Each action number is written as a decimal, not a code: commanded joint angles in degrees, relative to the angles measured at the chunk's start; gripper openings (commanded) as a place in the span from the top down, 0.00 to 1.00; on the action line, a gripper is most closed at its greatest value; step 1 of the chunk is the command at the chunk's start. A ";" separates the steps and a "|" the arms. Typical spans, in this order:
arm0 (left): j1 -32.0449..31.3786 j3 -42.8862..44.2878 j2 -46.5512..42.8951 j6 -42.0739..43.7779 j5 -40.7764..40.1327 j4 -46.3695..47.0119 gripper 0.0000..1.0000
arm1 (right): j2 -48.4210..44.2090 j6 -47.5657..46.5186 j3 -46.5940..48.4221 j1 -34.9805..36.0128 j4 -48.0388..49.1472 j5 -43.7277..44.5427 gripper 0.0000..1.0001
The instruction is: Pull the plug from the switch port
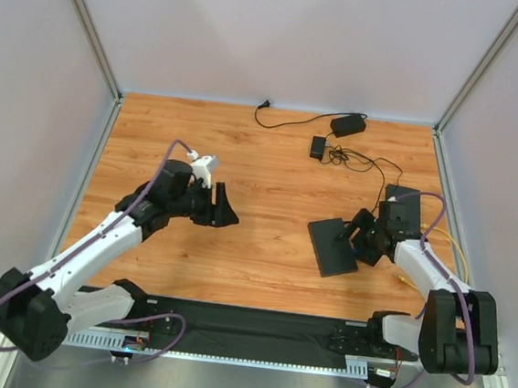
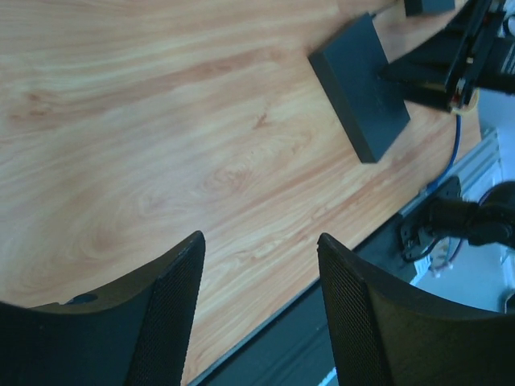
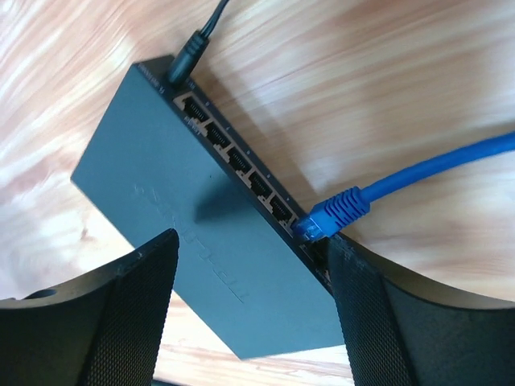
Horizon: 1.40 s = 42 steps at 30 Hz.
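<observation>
Where the right tool [image 3: 253, 245] gapes, the switch [image 3: 173, 201] lies beneath.

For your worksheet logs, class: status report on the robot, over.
Left gripper open over table. Right gripper open above switch. Blue plug seated in port. Nothing blocks it.

This looks to me like a robotics laboratory, a closed test cell. Two robot arms, the left arm [image 1: 98, 243] and the right arm [image 1: 426, 265], stand on a black rail [image 1: 255, 327] at the edge of a wood-pattern worktop [image 1: 272, 159]. Plain pale wall panels [image 1: 284, 31] between metal posts [image 1: 87, 26] enclose it. A network switch [image 3: 177, 209] with a blue cable [image 3: 434, 173] lies there.
</observation>
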 commanded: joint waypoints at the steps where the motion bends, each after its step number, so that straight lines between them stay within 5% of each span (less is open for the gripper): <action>1: -7.12 5.76 4.63 -0.59 -5.28 0.70 0.35 | 0.84 1.90 0.99 3.21 3.99 -6.37 0.25; 5: -14.50 9.73 12.37 -0.86 -9.33 1.67 0.37 | -2.05 2.78 1.96 3.39 1.37 -5.50 0.25; 9: -21.96 16.39 19.39 -0.16 -15.12 2.28 0.41 | -9.24 8.04 3.54 3.47 -4.79 4.49 0.22; 17: -26.64 28.45 37.06 -0.06 -15.14 3.78 0.48 | -17.09 10.88 3.10 1.63 -4.81 10.07 0.27; 31: -30.95 48.66 58.06 -0.94 -11.01 -1.14 0.78 | -11.99 1.73 -6.38 -14.62 7.84 -13.04 0.29; 37: -31.22 52.53 63.52 -4.02 -11.89 -4.83 0.80 | -6.99 0.50 -8.06 -16.83 14.17 -21.04 0.28; 42: -31.13 55.26 66.78 -4.11 -12.24 -7.29 0.83 | -3.47 1.29 -10.96 -18.06 19.80 -25.53 0.37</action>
